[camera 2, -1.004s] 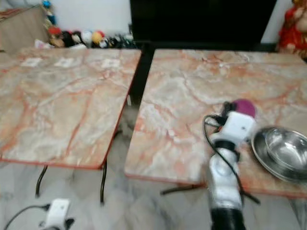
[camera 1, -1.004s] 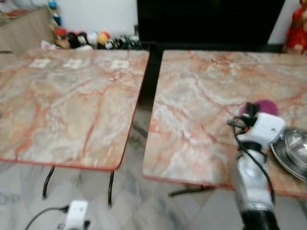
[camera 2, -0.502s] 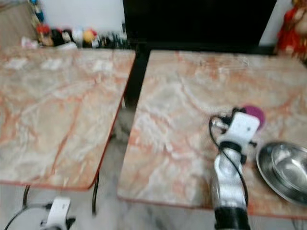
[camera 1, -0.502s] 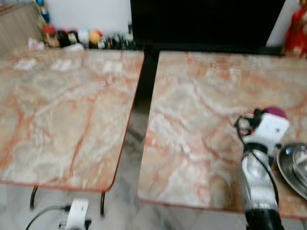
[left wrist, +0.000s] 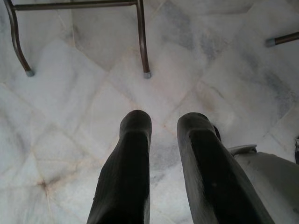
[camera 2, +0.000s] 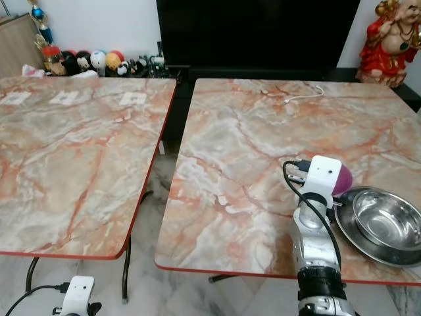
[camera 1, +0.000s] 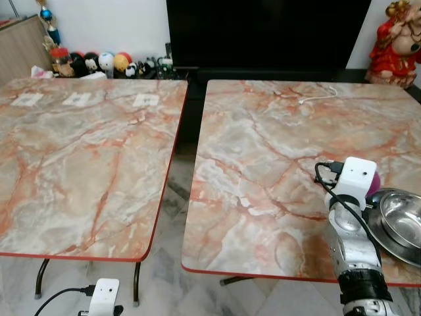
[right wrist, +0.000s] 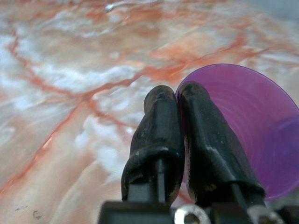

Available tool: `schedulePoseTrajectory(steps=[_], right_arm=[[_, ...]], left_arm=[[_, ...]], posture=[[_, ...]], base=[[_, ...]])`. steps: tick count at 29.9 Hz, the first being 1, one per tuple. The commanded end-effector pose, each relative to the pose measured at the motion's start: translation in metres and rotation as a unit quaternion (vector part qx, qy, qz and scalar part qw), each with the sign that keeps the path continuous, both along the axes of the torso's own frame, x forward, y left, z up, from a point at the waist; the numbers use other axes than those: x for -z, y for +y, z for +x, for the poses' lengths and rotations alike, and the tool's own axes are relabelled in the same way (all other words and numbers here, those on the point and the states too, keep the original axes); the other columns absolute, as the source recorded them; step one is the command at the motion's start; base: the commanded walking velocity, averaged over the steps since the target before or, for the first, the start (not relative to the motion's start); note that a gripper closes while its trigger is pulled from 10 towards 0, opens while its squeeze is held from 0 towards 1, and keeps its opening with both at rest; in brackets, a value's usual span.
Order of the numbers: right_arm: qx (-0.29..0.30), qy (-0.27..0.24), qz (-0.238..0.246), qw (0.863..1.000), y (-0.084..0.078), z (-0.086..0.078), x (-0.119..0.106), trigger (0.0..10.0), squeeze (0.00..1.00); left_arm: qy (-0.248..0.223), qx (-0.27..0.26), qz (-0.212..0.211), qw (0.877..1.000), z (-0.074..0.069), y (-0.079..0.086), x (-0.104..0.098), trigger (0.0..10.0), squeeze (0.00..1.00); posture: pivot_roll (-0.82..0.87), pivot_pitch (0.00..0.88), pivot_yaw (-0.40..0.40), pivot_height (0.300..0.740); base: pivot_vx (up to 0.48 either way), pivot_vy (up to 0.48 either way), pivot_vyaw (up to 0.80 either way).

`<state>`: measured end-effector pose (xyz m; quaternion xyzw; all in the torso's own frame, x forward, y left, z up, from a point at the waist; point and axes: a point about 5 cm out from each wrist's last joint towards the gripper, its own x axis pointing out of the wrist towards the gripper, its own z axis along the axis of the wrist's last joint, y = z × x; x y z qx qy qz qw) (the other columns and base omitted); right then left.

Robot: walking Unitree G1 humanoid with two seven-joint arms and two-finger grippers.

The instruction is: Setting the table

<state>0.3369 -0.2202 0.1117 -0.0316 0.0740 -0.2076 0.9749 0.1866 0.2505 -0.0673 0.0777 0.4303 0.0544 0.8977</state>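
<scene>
Our right gripper [right wrist: 176, 105] has its fingers clenched on the rim of the purple cup [right wrist: 243, 126], held over the right worktop [camera 2: 263, 151] just beside the steel bowl [camera 2: 385, 220]. We judge the next move is setting it down. The left gripper [left wrist: 163, 135] hangs idle, fingers released.

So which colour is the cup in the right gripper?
Purple cup; the right wrist view shows it best.

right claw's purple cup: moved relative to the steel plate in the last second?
Yes. The purple cup, pinched in the right claw, has come nearer the robot and now sits close beside the steel plate.
</scene>
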Motion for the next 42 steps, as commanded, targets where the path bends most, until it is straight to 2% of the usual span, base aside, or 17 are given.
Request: schedulePoseTrajectory(steps=[1, 15, 28, 42], right_arm=[[-0.012, -0.002, 0.004, 1.000, 0.002, 0.006, -0.006, 10.0, 0.00], [-0.015, -0.005, -0.003, 1.000, 0.002, 0.014, -0.017, 10.0, 0.00], [-0.013, 0.015, 0.002, 1.000, 0.010, 0.012, -0.012, 10.0, 0.00], [0.001, 0.016, 0.005, 1.000, 0.009, 0.011, -0.012, 10.0, 0.00]], left_arm=[[0.008, -0.002, -0.001, 1.000, -0.002, 0.001, 0.001, 10.0, 0.00], [0.007, -0.003, -0.001, 1.000, -0.001, 0.001, 0.000, 10.0, 0.00], [0.007, -0.004, -0.001, 1.000, -0.001, 0.001, 0.001, 10.0, 0.00], [0.008, -0.004, -0.002, 1.000, -0.001, 0.001, 0.001, 10.0, 0.00]], posture=[[0.07, 0.000, 0.000, 0.740], [0.08, 0.000, -0.001, 0.740], [0.08, 0.000, -0.001, 0.740], [0.08, 0.000, -0.001, 0.740]], base=[[0.000, 0.000, 0.00], [0.000, 0.000, 0.00], [0.000, 0.000, 0.00], [0.000, 0.000, 0.00]])
